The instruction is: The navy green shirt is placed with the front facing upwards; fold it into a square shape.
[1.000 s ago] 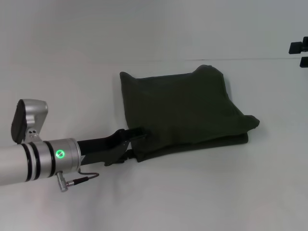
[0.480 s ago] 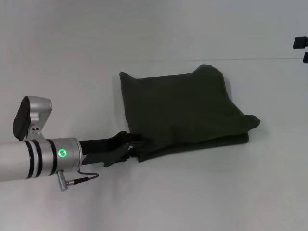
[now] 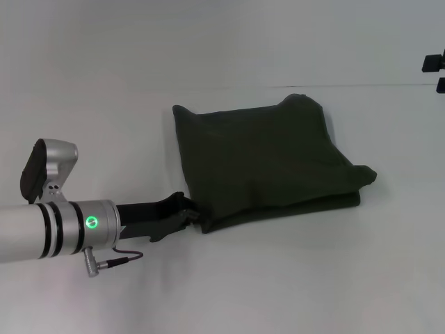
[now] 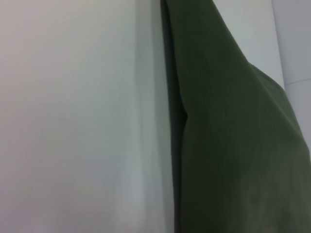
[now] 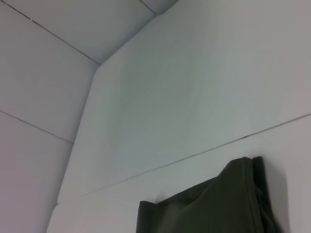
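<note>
Jaws of the left gripper (image 3: 189, 212), spread unclear, touch one folded navy green shirt (image 3: 268, 160)

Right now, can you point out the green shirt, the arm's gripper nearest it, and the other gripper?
navy green shirt (image 3: 264, 160), head view, middle of the folded top layer.
left gripper (image 3: 186, 211), head view, black tip at the shirt's near-left corner.
right gripper (image 3: 434, 72), head view, black part at the right edge.
</note>
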{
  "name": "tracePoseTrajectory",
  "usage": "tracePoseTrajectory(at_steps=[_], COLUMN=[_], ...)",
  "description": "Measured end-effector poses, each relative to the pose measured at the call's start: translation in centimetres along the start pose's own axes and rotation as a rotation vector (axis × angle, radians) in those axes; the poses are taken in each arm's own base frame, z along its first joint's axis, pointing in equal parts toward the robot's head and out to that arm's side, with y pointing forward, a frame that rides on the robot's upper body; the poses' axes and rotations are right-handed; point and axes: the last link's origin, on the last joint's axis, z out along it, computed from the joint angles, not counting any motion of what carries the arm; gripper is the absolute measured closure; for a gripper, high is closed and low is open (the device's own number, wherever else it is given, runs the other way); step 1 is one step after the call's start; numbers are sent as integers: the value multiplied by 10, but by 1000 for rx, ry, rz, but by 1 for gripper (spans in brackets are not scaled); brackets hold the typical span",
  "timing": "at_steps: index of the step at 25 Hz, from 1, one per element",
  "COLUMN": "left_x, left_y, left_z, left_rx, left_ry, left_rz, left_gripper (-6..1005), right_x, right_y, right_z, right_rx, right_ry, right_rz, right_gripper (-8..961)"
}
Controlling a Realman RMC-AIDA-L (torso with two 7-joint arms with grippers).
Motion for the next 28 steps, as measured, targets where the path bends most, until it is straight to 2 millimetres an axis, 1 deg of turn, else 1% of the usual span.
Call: tracePoseTrajectory(at_steps=[5, 11, 17, 21, 28], left_x=[-1, -2, -11, -15, -19], left_y=[0, 0, -10, -21, -37], left_z=[-2, -7, -22, -43, -69], left_rx=[-5, -15, -25, -31, -15], left_ry=[-5, -23, -43, -33, -15], left_rz=[13, 34, 30, 17, -12], left_gripper=[916, 984, 983, 983, 940], right_x=[1, 1, 3, 4, 6], right_y=[-2, -2, -2, -3, -5], right_z=[0, 0, 0, 1, 3], right_rx=[-2, -4, -9, -12, -16], right_ry=[4, 2, 9, 14, 22], right_rz=[8, 15, 18, 26, 37], right_gripper=[291, 291, 290, 290, 289])
